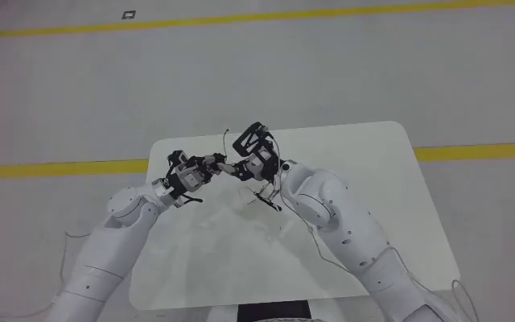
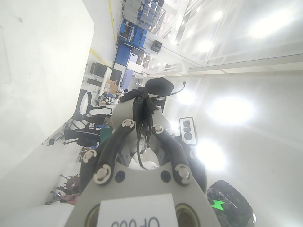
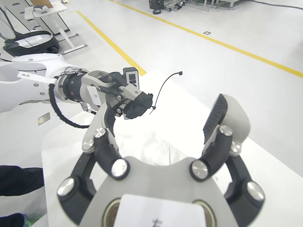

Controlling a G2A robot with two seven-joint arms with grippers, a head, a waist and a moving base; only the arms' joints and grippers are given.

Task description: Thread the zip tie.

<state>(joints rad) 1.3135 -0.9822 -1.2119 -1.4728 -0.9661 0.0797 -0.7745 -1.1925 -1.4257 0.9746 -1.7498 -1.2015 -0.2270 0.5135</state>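
The left gripper (image 3: 139, 105) hangs above the far edge of the table (image 3: 189, 119), left of that edge's middle. Its two fingers are pressed together, and their tips are wrapped in black padding. Between the tips it pinches one end of the black zip tie (image 3: 163, 88).

From the pinch, the strap rises in a curve out over the far edge and ends in its small square head, which hangs free in the air and touches nothing. A short stub of the strap pokes out just beside the pinch. The tie makes no loop.

In the top view the zip tie (image 1: 223, 143) is a thin dark line rising from the left gripper (image 1: 219, 163). In the left wrist view the zip tie (image 2: 174, 92) sticks out sideways past the padded tips of the left gripper (image 2: 148, 98).

The right gripper (image 3: 164, 109) is just beside the left one, on the side nearer the table's middle, and faces the tie. Its ribbed fingers (image 3: 216, 114) are spread wide with nothing between them. In the top view the right gripper (image 1: 251, 138) sits close to the tie without touching it.

A thin dark strand (image 3: 169, 151) lies on the table below the right gripper. It may be a second tie, but it is too fine to tell.
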